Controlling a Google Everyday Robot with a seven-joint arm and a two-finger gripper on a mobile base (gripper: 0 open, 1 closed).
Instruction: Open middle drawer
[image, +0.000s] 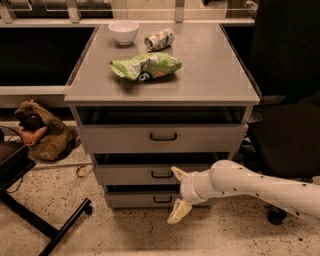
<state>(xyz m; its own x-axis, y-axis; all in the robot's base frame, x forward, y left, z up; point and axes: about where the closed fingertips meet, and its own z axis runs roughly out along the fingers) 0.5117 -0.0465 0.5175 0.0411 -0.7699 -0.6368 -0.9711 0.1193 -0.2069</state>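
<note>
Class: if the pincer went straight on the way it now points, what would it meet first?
Probably the middle drawer, near its handle: the open pincer, just right of it, points left. Depth is unclear; it might pass in front.
</note>
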